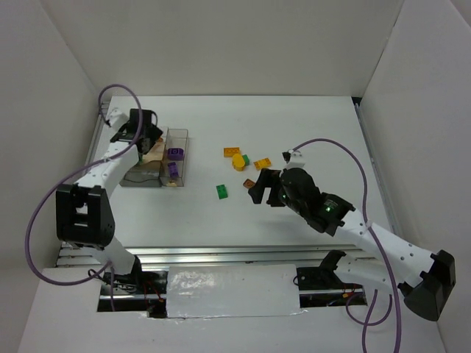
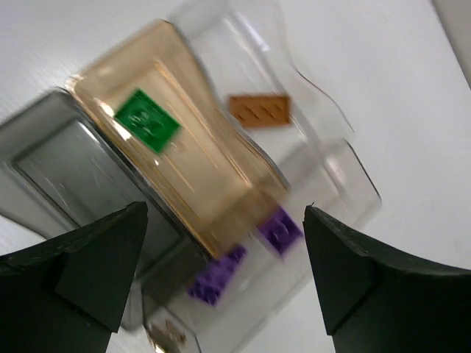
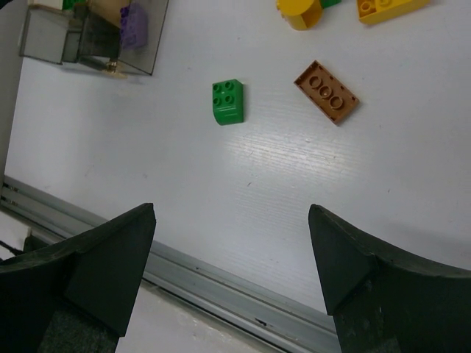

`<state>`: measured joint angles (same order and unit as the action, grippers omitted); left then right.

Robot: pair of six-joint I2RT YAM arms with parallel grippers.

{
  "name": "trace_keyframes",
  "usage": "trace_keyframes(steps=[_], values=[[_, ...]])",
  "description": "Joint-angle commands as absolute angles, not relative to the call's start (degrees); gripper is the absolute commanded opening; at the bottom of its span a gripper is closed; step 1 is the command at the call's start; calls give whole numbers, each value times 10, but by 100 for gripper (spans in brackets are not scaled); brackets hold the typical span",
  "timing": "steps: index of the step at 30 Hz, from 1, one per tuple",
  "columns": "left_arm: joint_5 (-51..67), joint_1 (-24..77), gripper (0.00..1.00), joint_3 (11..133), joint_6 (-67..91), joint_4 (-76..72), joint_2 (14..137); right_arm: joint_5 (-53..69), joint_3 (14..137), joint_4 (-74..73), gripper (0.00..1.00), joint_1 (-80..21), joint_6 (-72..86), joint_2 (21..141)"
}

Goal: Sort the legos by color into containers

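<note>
My left jaws hung spread above the containers (image 2: 213, 176), a green lego (image 2: 147, 120) lying below them: drop-off done, I judged. My right jaws, spread too, next needed drawing back from the loose bricks.

Setting: a robotics lab test cell.
Enclosure: plain white panels (image 1: 66, 66) wall in the left, back and right sides of a white tabletop (image 1: 309, 125).
Machines: two white-and-black robot arms, the left arm (image 1: 110, 165) and the right arm (image 1: 390, 246), are bolted at the near edge.
Wiring: purple cables (image 1: 119, 87) loop loose from each arm.
Fittings: a bare metal rail (image 1: 221, 254) runs along the front edge.
Props: loose legos (image 1: 221, 191) and clear containers (image 1: 182, 147) sit laid out as for a trial.
</note>
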<state>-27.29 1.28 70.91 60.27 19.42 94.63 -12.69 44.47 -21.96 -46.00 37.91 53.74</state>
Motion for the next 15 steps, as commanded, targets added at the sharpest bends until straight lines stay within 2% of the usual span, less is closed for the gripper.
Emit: trace_keyframes(steps=[1,6,10,15], values=[[-321,148,100,766,532,244,887,-193,452,-239,92,-464,412,513],[-337,332,100,756,526,310,897,-268,469,-283,92,-464,439,471],[-374,436,100,758,574,358,944,-287,492,-315,93,-463,435,468],[-367,461,99,777,601,387,1041,-258,491,-309,92,-463,425,455]])
